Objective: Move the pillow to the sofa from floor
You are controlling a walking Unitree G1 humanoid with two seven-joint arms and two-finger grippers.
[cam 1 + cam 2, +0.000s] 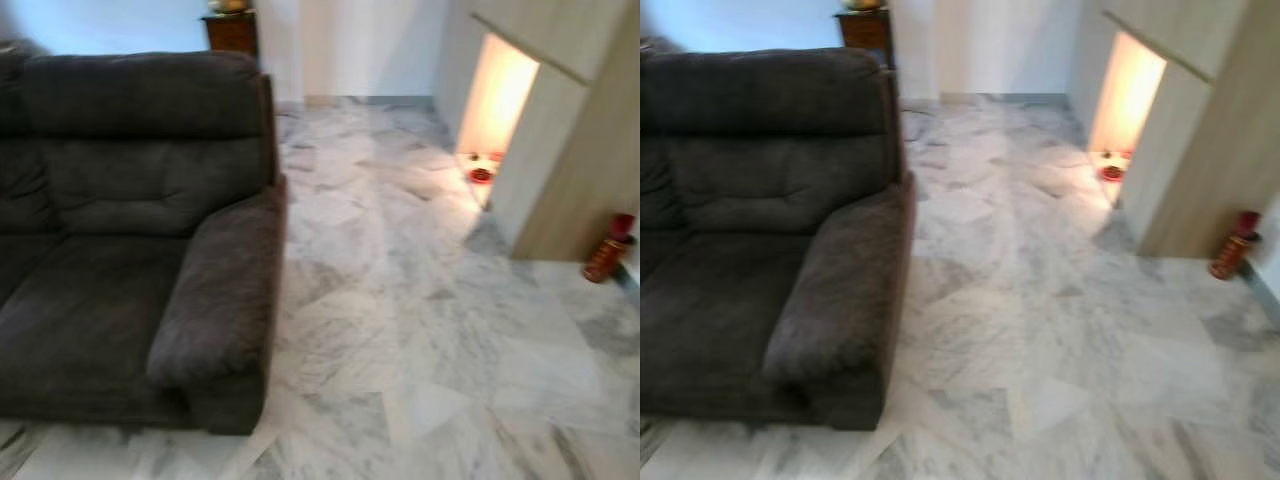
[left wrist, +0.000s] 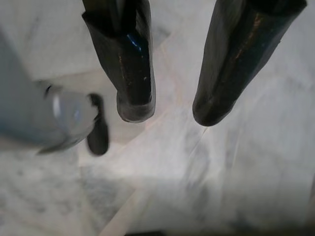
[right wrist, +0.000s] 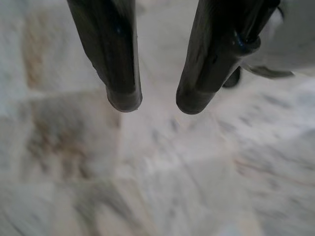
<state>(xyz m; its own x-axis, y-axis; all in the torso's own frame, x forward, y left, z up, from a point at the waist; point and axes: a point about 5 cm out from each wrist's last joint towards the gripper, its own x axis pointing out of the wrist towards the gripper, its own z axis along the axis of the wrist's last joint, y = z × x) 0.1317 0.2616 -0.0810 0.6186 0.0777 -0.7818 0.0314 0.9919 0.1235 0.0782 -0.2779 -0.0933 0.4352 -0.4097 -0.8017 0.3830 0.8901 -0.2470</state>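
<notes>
I see no pillow anywhere on the stretch of floor in front of me, so where it lies I cannot say; my guess is that I am at the searching stage and must find it before anything can be lifted.

The sofa (image 1: pixel 130 230), where the pillow is meant to end up, stands ahead and to my left, well away from both claws. It is dark grey-brown, in a soft napped fabric with tufted back cushions and a fat rounded armrest, and its seat is bare (room enough for a pillow, I would judge).

My left claw (image 2: pixel 170 115) hangs down over the marble floor (image 1: pixel 420 330), its two black fingers spread apart with nothing between them. My right claw (image 3: pixel 157 105) hangs the same way, fingers parted and empty. Both point at the floor while the arms are moving.

The floor under both claws is polished white marble with grey veining, hard and glossy. Beyond it, far from the claws on my right, a pale wooden partition frames a warmly lit opening (image 1: pixel 497 95), and a red cylindrical object (image 1: pixel 610 250) stands at its foot.
</notes>
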